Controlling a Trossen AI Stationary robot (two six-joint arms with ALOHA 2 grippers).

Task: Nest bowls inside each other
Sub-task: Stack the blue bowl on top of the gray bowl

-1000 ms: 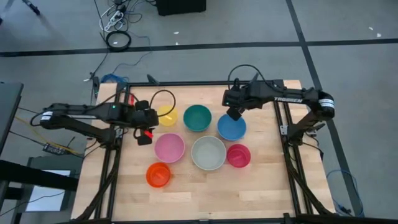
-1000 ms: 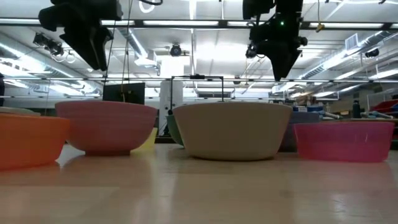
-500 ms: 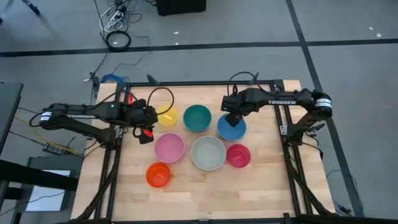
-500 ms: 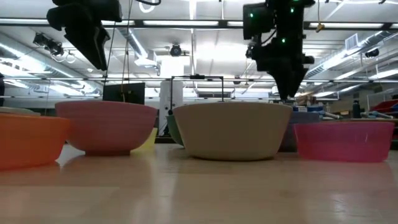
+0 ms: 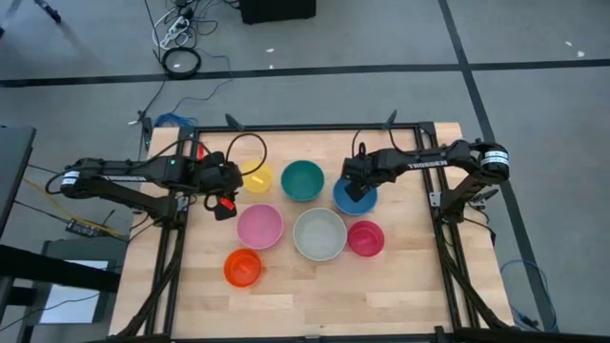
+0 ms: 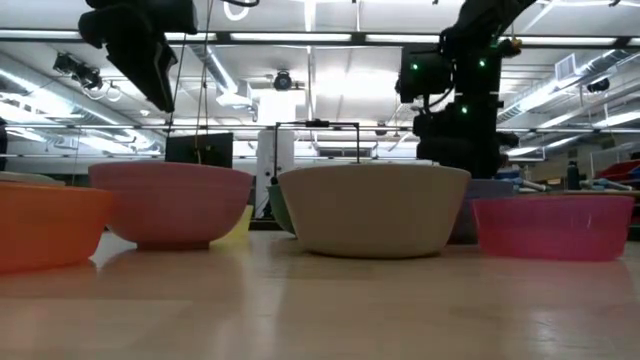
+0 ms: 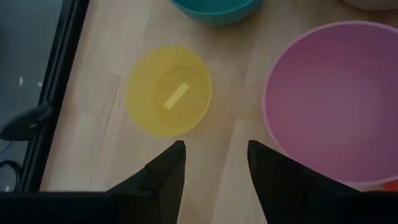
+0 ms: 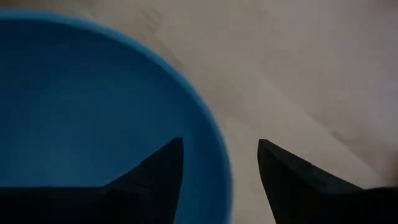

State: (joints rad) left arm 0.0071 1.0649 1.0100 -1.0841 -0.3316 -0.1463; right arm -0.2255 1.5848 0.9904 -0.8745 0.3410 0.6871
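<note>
Several bowls stand apart on the wooden table, each on its base: yellow [image 5: 255, 176], teal [image 5: 302, 180], blue [image 5: 362, 202], light pink [image 5: 259, 226], grey-white [image 5: 319, 234], magenta [image 5: 365, 238] and orange [image 5: 242, 268]. My right gripper [image 8: 221, 163] is open and low over the blue bowl's far rim [image 8: 214, 140], one finger inside the bowl and one outside, a gap showing on both sides. My left gripper [image 7: 214, 155] hangs open above the table's left part, between the yellow bowl [image 7: 169, 98] and the light pink bowl [image 7: 329, 99], with nothing between its fingers.
The black frame rails [image 5: 434, 205] run along the table's left, right and far edges. Bare wood lies along the near edge [image 5: 324, 305]. In the low view the right arm [image 6: 465, 110] stands behind the grey-white bowl [image 6: 372, 208].
My right gripper has come down from well above the bowls to the blue bowl's far rim, rolling somewhat on the way. The bowls have kept their places.
</note>
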